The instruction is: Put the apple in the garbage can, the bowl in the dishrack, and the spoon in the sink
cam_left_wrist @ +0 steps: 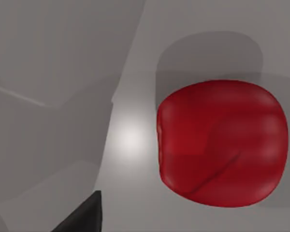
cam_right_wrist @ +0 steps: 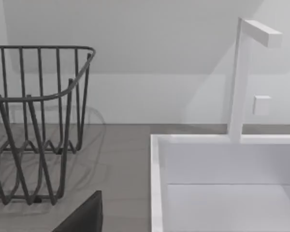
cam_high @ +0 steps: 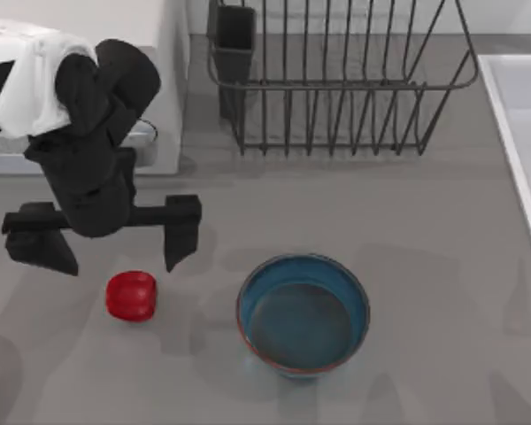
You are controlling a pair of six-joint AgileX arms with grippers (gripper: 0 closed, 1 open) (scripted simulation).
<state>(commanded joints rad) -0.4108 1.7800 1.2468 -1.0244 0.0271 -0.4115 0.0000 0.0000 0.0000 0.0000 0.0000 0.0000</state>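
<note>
- Our left gripper (cam_high: 122, 250) hangs over the desk (cam_high: 425, 266) with its jaws spread wide and nothing between them; the two dark fingers (cam_high: 179, 232) point down toward the surface.
- The apple (cam_high: 131, 296) sits on the desk just below the span of those jaws in the top view, a little nearer the finger on the bowl's side than the far one. We judge the coming move as a short shift toward the apple and a drop, so that the jaws come down on either side of it.
- The apple has no long axis to speak of: it is a squat, rounded lump, so any approach angle should serve. In the left wrist view it (cam_left_wrist: 221, 143) looms close, glossy deep red with a faint crease across its skin.
- The left arm is clearly the nearer one to the apple.
- The bowl (cam_high: 303, 314) stands upright beside the apple, apart from it, teal-blue with a thin reddish rim and empty.
- Beyond the bowl stands the dishrack (cam_high: 336, 84), a dark wire frame with a dark cup at its corner.
- The sink (cam_high: 513, 124) lies past the dishrack at the desk's right edge; the right wrist view shows its pale rim (cam_right_wrist: 157, 183) beside the rack.
- We cannot tell how the right arm's jaws stand.
</note>
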